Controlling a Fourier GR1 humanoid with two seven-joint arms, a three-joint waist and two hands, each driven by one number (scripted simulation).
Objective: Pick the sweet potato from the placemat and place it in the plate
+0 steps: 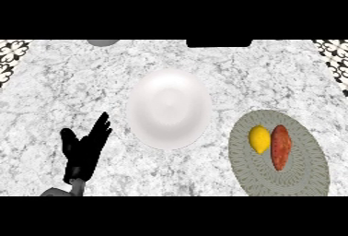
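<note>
Orange sweet potato (281, 147) on placemat (299, 177) | plate (168, 109) apart, bare counter (68, 83) between

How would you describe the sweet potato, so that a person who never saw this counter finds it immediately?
Start at the white plate in the middle of the counter, then look right and nearer to the round grey placemat. Two things lie on it side by side: the sweet potato is the right one. It is long, reddish brown and pointed, while its neighbour, the lemon, is shorter and yellow.
</note>
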